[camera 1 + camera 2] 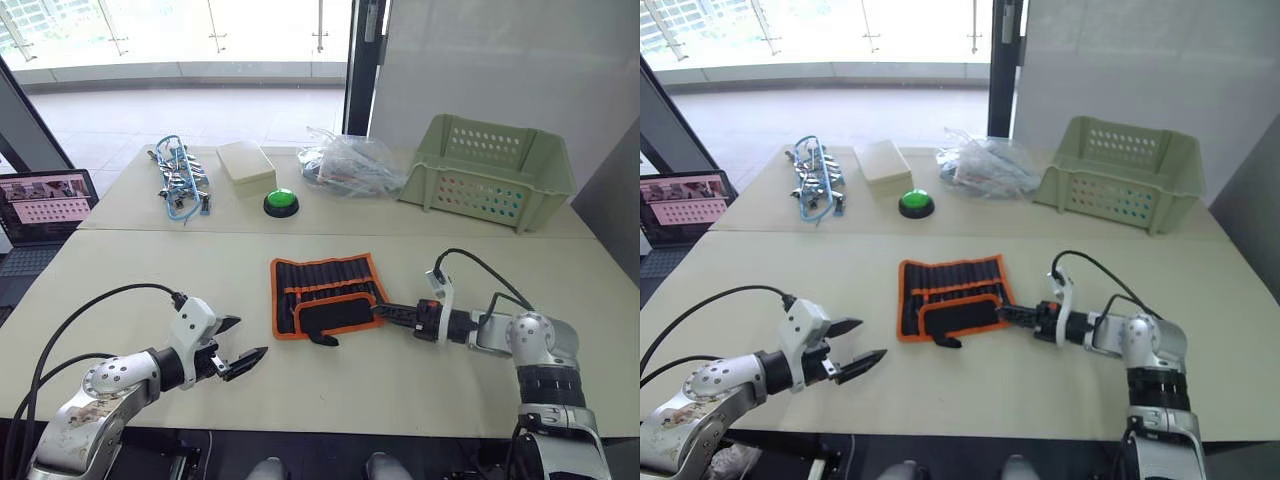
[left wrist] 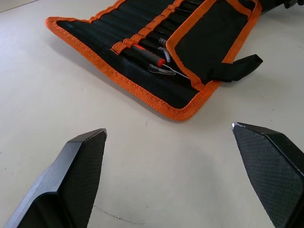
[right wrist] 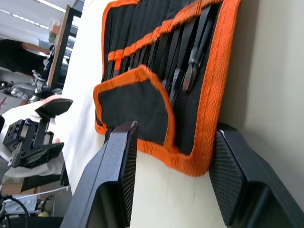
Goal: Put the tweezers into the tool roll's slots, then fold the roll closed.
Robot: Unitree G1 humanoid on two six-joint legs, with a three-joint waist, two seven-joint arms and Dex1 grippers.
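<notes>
Right gripper [image 3: 171, 180] open, empty, fingers astride tool roll [image 1: 325, 290] near edge. Tweezers [image 3: 190, 52] already in slots; pinch orange edge cleanly, fold over. Left gripper [image 1: 238, 350] open, empty.

Black tool roll [image 1: 327, 292], orange edging

Both arms: silver-grey metal joints with screws, white wrist housings, looping black cables, black textured pointed fingers [image 2: 78, 175].

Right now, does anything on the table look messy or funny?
Nothing looks broken or spilled. The black fabric tool roll with orange edging lies open, its small flap folded over, slim black tweezers tucked in its slots. The blue-and-silver tangle of clips and cables is jumbled.
</notes>
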